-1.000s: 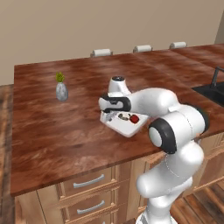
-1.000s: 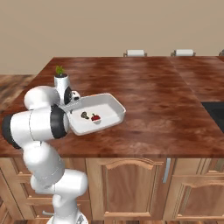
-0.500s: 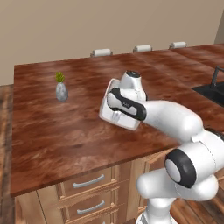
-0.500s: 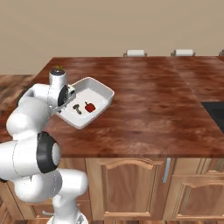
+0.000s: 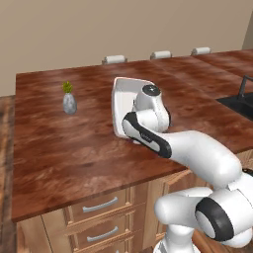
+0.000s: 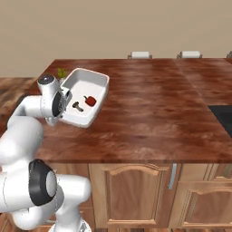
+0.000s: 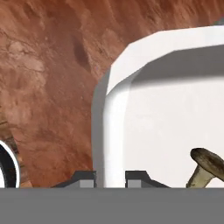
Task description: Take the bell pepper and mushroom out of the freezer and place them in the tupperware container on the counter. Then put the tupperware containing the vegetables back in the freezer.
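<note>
Tupperware container (image 6: 93,84) hangs tilted above the counter (image 6: 149,104) near its front left edge, one wall pinched between the jaws of the gripper (image 7: 109,177). Bell pepper (image 6: 90,100) and mushroom (image 6: 78,107) sit inside, close together on the floor of the box.

Tupperware container (image 5: 122,105) is tilting up on edge over the counter (image 5: 74,148), its white inside and rim facing the camera, contents hidden from this side. The white arm is reaching in from 5 o'clock, with the hand and gripper (image 5: 134,121) sitting against the container's wall at its 3 o'clock side; fingers are blocked by the wrist, so the grip itself can't be made out here. A small grey vase with a green sprig (image 5: 69,100) is standing well apart at 9 o'clock of the container, and three white chair backs (image 5: 114,59) are lining the far edge at 12 o'clock.
</note>
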Tool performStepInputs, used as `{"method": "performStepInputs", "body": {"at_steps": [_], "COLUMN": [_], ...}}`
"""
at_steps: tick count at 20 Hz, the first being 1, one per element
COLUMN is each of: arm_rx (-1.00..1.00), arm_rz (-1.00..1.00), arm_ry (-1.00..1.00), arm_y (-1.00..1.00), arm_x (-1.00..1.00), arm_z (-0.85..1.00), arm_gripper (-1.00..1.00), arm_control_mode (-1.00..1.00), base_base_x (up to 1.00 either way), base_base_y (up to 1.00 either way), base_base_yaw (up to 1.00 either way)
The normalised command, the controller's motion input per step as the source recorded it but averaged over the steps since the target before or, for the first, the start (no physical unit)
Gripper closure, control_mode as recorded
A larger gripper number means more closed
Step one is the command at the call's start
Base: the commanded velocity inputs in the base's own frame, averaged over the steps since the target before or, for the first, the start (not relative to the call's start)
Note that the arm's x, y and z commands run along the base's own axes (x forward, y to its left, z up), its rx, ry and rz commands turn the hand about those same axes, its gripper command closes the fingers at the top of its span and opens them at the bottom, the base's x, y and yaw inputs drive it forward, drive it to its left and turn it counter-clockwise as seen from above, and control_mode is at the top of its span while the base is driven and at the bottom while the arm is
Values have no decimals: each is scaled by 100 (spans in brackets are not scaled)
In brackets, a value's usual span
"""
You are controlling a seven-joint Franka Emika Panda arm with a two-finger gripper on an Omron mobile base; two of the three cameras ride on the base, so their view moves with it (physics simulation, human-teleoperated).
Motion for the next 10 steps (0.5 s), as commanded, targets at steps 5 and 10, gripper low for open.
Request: {"method": "performStepInputs", "body": {"at_steps": [5,10], "arm_rx": [-19,-8], "arm_rz": [15,12], "arm_ry": [-1,0], "arm_y": [-17,-32], "arm_x": [-9,-38], "arm_z": [94,88], "arm_gripper": [100,100], "arm_control_mode": [-100,-100], "base_base_x": [0,0], "base_base_y": [0,0], "base_base_yaw": [0,0]}}
